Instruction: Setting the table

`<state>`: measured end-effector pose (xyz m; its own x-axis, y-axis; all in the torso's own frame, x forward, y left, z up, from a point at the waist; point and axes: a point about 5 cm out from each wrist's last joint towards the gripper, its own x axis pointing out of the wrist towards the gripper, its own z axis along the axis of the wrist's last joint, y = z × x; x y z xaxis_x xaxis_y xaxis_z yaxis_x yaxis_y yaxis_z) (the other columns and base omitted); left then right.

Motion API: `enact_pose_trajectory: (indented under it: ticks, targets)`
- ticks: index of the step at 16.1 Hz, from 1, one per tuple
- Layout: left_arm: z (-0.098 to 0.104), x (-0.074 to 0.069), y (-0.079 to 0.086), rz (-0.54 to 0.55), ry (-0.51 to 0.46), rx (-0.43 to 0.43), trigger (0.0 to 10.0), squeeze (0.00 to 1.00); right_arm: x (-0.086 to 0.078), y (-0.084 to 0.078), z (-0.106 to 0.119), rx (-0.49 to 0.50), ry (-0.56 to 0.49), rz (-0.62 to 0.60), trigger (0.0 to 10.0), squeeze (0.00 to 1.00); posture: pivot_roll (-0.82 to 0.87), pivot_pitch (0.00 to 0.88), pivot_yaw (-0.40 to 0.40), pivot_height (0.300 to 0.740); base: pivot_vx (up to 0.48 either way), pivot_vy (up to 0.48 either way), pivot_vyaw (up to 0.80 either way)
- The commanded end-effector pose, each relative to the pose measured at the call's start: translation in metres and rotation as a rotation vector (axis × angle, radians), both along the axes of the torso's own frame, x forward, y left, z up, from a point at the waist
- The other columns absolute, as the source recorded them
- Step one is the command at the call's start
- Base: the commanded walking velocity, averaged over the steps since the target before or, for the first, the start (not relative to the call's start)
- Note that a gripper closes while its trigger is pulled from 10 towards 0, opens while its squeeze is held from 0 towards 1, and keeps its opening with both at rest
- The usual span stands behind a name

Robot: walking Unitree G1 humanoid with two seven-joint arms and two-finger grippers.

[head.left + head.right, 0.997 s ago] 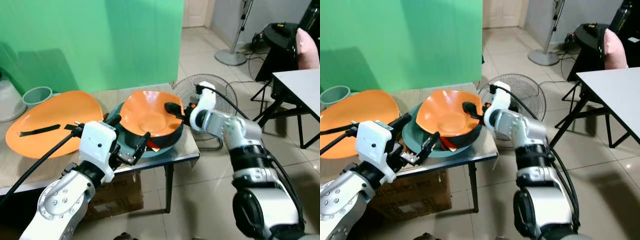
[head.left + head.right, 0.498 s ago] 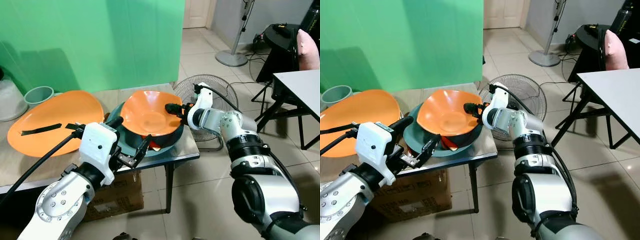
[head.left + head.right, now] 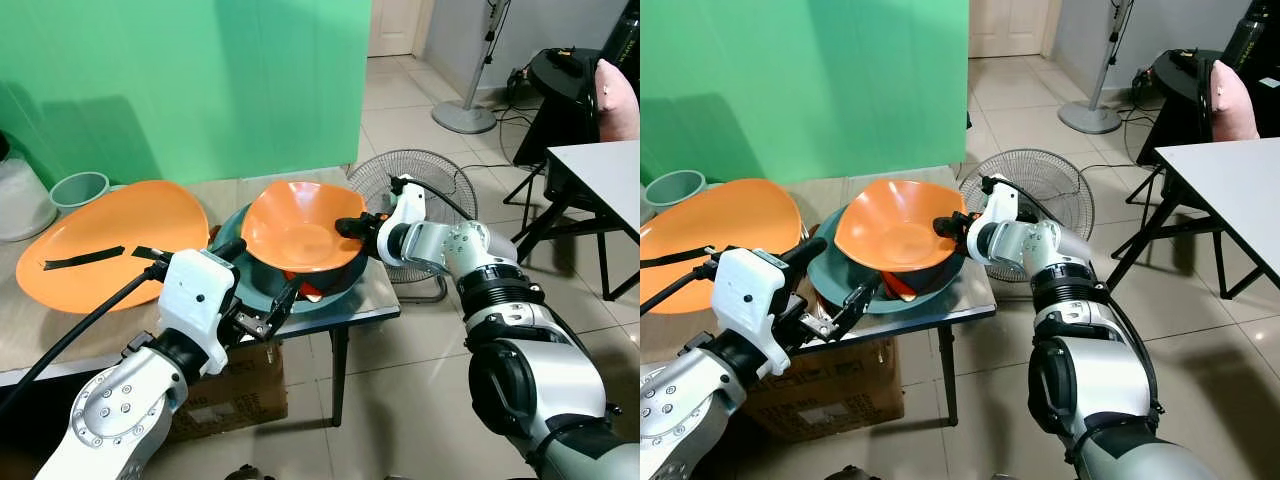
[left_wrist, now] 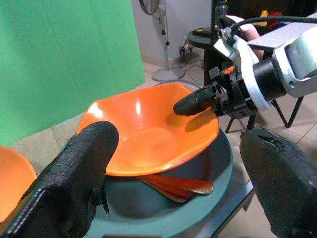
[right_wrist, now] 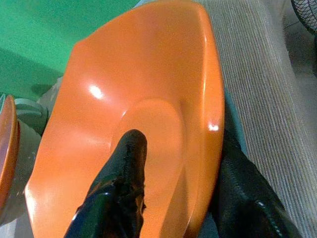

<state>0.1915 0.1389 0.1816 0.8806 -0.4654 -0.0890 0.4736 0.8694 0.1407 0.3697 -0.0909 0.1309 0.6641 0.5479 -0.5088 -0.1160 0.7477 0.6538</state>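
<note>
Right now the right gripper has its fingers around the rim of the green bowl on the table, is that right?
Not quite. The right gripper straddles the rim of the orange bowl, one finger inside and one outside, as the right wrist view shows. That bowl sits on the green dish on the table.
</note>
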Motion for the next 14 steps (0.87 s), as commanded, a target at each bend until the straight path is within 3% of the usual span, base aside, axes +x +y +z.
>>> enact_pose_trajectory:
  ticks: [1,9,14]
  targets:
    - [0.0023,-0.0022,-0.0014,-0.010,-0.007,0.010,10.0,0.00,0.0011,0.0021,0.0034,0.013,0.017,0.013,0.0,0.00,0.02,0.000,0.009,0.740,0.000,0.000,0.00]
    - [0.0012,-0.0023,-0.0009,-0.013,-0.009,0.025,10.0,0.00,-0.0001,-0.0014,-0.0013,0.065,0.066,-0.015,0.0,0.00,0.02,0.000,0.009,0.740,0.000,0.000,0.00]
    - [0.0020,-0.0005,0.0009,-0.006,-0.016,0.034,10.0,0.00,0.0034,-0.0020,0.0061,0.165,0.086,-0.066,0.0,0.00,0.02,0.000,0.016,0.740,0.000,0.000,0.00]
